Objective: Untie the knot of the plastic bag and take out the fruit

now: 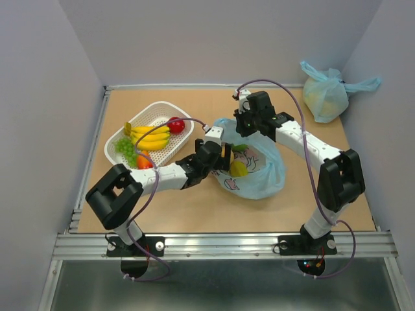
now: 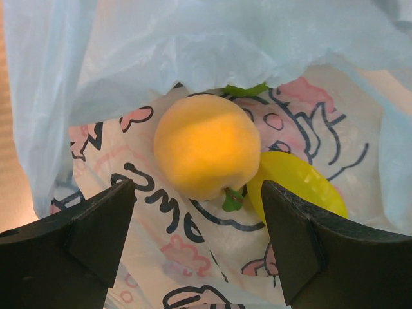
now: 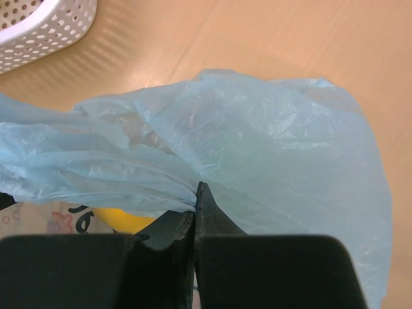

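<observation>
The bag (image 1: 266,178) is untied, with fruit (image 1: 150,137) in the basket (image 1: 153,111). Right gripper (image 3: 195,196) pinches the bag's edge; left gripper (image 2: 196,199) gapes before an orange fruit (image 2: 206,151) inside.

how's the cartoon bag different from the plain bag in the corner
The cartoon bag lies slumped mid-table, mouth open; the plain bag sits in the far right corner, handles tied. The cartoon bag carries printed drawings; the plain bag has none. The right tool pinches the cartoon bag; nothing touches the plain bag. Both are thin light blue plastic.
</observation>
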